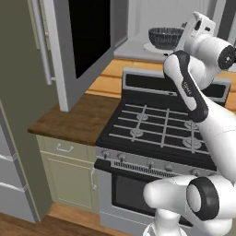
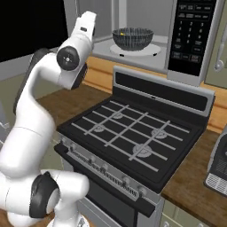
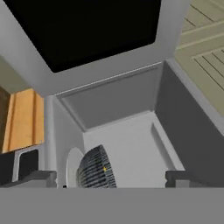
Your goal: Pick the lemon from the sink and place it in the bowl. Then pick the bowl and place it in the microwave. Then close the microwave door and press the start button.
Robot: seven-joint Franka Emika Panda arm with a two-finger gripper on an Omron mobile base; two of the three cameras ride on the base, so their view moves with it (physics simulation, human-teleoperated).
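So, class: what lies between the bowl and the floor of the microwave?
The white round turntable plate: in the right base view the bowl, lemon inside, sits on it in the microwave.

Bowl (image 2: pixel 132 38) on microwave (image 2: pixel 190 40) turntable plate (image 2: pixel 153 50), seemingly centred.

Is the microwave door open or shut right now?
Open. The door stands swung wide to the left, and the bowl shows on the turntable inside the cavity.
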